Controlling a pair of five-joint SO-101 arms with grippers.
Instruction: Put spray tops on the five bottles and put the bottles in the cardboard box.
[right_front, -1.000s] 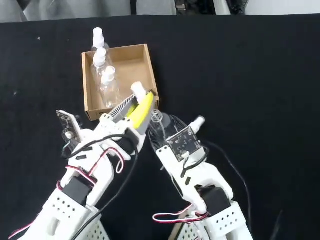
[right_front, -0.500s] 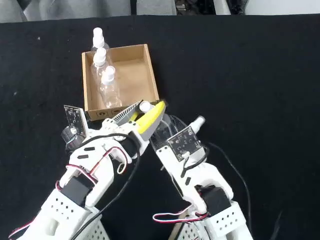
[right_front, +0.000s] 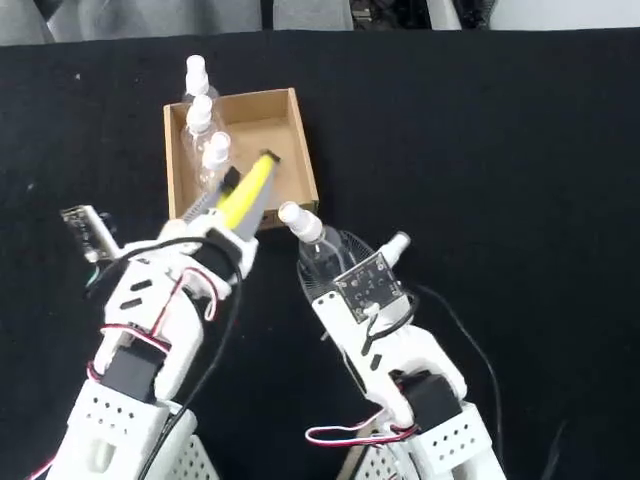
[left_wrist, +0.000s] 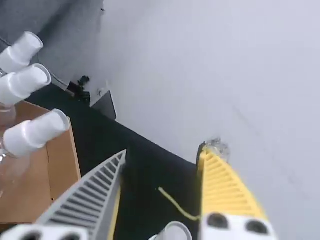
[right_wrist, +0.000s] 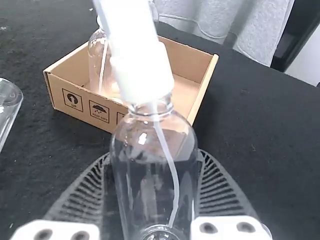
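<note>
Seeing the right gripper (right_wrist: 155, 156) clamped on a clear bottle (right_wrist: 150, 172), one ribbed finger (right_wrist: 82, 195) pressed against each flank of the body and the neck pointing out past the fingertips. A white spray top (right_wrist: 135, 55) sits on that neck, with its dip tube running down inside the glass. From the high view that top is ahead of the right fingertips, just short of the near corner of the cardboard box (right_front: 300, 140). I can't tell whether it touches the wall. The left gripper (right_front: 248, 168) hangs over the near part of the box, tips pointing inward. Its yellow finger (right_front: 250, 190) and grey finger (right_front: 205, 203) are spread apart, and the left wrist view shows nothing between them. Three more bottles with white tops on are in the box, in a row along the wall on the grey-finger side of the left gripper, upright as far as I can tell. The nearest one (right_front: 216, 150) is just beside the grey fingertip, the middle one (right_front: 201, 112) is beyond it, and the far one (right_front: 196, 72) is at the back wall. On the yellow-finger side the box floor is bare cardboard. Another white top (right_front: 398, 245) shows just beside the right wrist, behind the fingertips; I can't see what it sits on. A bit of clear glass (right_wrist: 6, 107) lies on the black table (right_front: 480, 150) off to one side of the right fingers, and I can't make out more of it.
</note>
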